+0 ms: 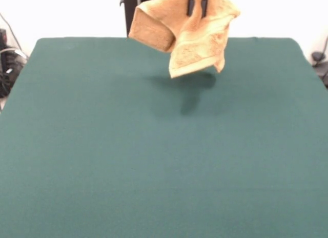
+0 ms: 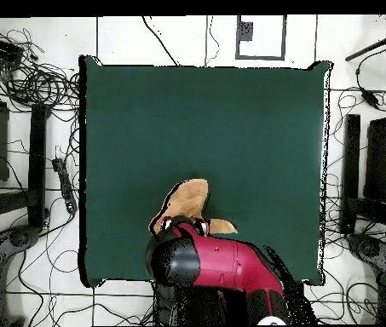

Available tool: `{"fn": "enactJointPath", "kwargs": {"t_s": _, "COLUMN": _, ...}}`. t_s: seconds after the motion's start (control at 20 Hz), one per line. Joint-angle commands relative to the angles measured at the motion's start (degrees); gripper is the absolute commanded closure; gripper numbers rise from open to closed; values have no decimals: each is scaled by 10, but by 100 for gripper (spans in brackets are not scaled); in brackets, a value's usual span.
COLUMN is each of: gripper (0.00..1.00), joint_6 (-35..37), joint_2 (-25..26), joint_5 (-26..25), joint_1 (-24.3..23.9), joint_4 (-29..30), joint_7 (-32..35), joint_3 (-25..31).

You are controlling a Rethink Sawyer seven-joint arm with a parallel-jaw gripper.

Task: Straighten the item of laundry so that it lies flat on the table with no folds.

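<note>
Dark green felt-covered surface (image 1: pixel 154 161), bare below a lifted towel.
At top centre, 2 black fingers (image 1: pixel 197 4) pinch the crumpled orange-tan terry towel (image 1: pixel 192 40), hanging clear above its shadow.

There is one towel (image 1: pixel 192 35), orange-tan and bunched, and one green table (image 1: pixel 154 161). One robot arm (image 2: pixel 221 264) shows in the overhead view, red and black, carrying one gripper (image 1: pixel 197 4) with two dark fingers (image 1: pixel 190 4) visible in the front view. The towel casts one shadow (image 1: pixel 187 92) on the cloth. Around the table the overhead view shows many loose cables (image 2: pixel 38 81) on the floor, too tangled to count, perhaps a dozen or more.
</note>
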Motion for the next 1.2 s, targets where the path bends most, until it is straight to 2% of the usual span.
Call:
{"fn": "enactJointPath", "kwargs": {"t_s": 0.05, "gripper": 100, "joint_6": -39, "joint_2": 41, "joint_5": -45, "joint_1": -6, "joint_4": 68, "joint_7": 21, "joint_3": 66}}
{"fn": "enactJointPath", "kwargs": {"t_s": 0.4, "gripper": 100, "joint_6": -112, "joint_2": 100, "joint_5": -81, "joint_1": -5, "joint_4": 61, "joint_7": 52, "joint_3": 57}}
{"fn": "enactJointPath", "kwargs": {"t_s": 0.85, "gripper": 100, "joint_6": -155, "joint_2": 164, "joint_5": -129, "joint_1": 29, "joint_4": 29, "joint_7": 66, "joint_3": 16}}
{"fn": "enactJointPath", "kwargs": {"t_s": 1.2, "gripper": 100, "joint_6": -190, "joint_2": 189, "joint_5": -146, "joint_1": 12, "joint_4": 38, "joint_7": 75, "joint_3": 17}}
